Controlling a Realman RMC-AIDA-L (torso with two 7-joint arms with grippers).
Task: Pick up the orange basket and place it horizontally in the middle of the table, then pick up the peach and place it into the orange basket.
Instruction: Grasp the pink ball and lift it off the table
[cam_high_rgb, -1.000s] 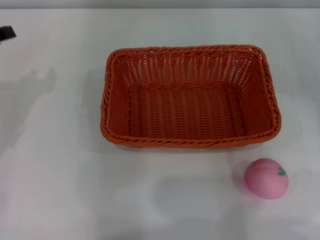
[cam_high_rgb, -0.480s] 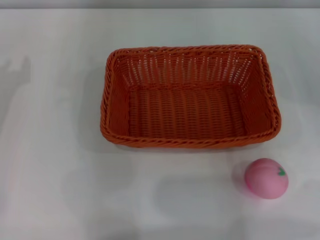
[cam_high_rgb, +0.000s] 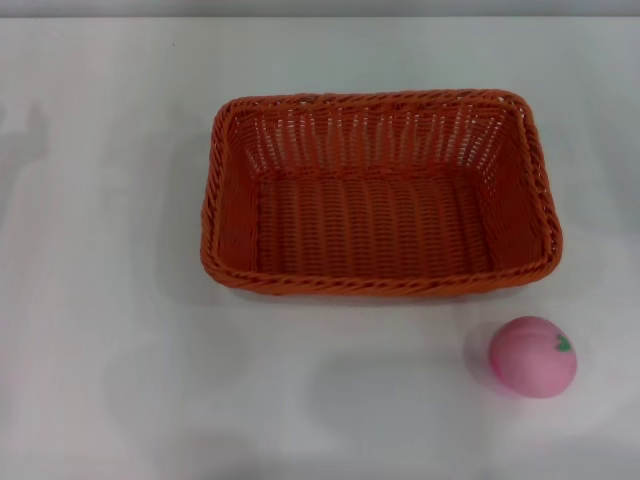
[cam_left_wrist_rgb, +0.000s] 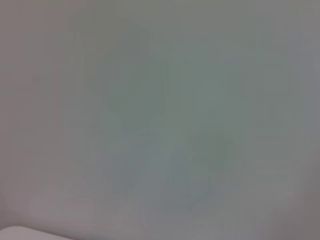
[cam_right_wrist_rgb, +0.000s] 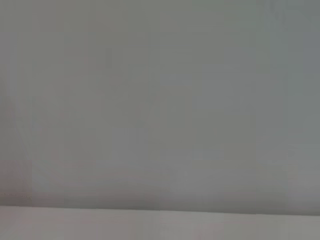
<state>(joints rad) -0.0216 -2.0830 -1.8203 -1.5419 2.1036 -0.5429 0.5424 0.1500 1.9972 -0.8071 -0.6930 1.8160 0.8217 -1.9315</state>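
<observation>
- While its long side runs left-right, the basket (cam_high_rgb: 380, 192) sits mid-worktop (cam_high_rgb: 100, 300), seemingly empty.
- Peach (cam_high_rgb: 533, 357) lies near-right, apart from it.
- Neither claw shows; left part open, right open.

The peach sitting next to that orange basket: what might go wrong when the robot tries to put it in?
The peach is round and lies loose on the table, so a slightly off-centre pinch could send it rolling, maybe off the near edge.

It also lies close to the orange basket, near its front right corner; a reaching arm might knock the braided rim and push the basket out of place.

No pincer is in sight, so any reach starts from outside the view.
</observation>
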